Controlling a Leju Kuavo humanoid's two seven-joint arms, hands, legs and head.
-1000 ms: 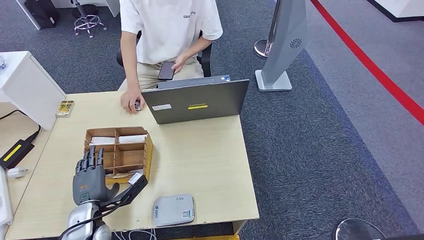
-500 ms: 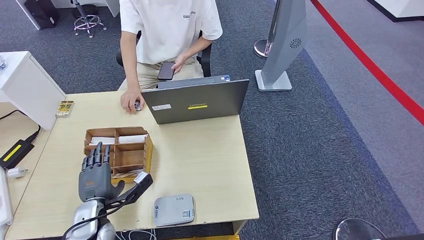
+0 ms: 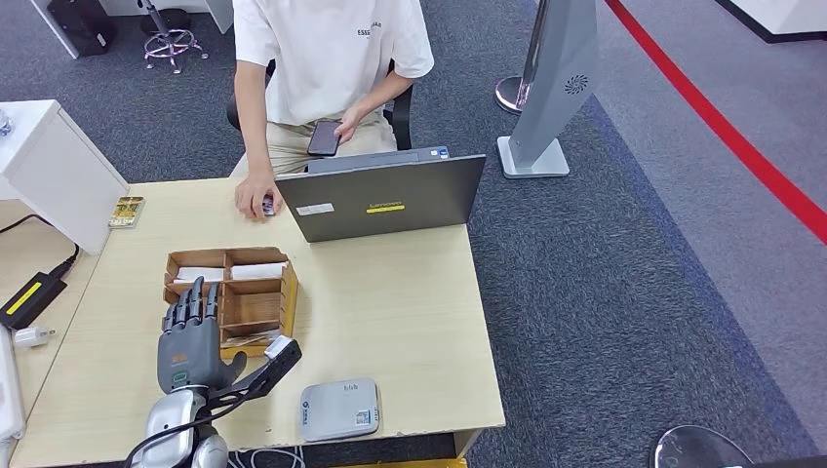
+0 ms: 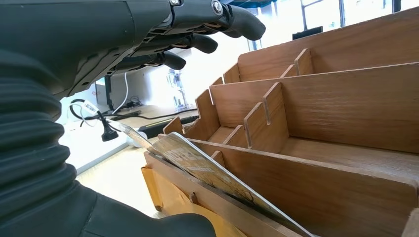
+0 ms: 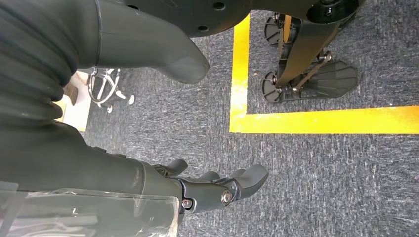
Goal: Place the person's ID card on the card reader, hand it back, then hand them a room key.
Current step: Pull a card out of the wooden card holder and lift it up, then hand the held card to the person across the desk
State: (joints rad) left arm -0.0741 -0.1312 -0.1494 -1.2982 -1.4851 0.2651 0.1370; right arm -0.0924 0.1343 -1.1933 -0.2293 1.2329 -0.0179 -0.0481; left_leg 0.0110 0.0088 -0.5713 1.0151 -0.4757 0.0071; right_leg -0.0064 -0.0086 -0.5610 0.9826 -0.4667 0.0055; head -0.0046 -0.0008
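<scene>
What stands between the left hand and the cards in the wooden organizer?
Nothing visible does. The left hand hovers open at the near-left corner of the wooden organizer, whose compartments are open on top. A card leans in the nearest slot, just beside the hand, and nothing covers it.

The left robot hand [image 3: 190, 341] was dark grey, with a small green mark on its back and a silver wrist. Just ahead of its fingers stood a brown wooden organizer [image 3: 234, 297] holding white cards [image 3: 258, 271]. The counter [image 3: 400, 302] beneath was pale wood-grain. To that robot hand's right lay a light grey card reader [image 3: 339, 409] with a blue logo. Well ahead, the laptop [image 3: 390, 200] was dark grey with a yellow sticker. The right robot hand [image 5: 217, 190] was dark grey over grey carpet [image 5: 316, 173] striped yellow.
</scene>
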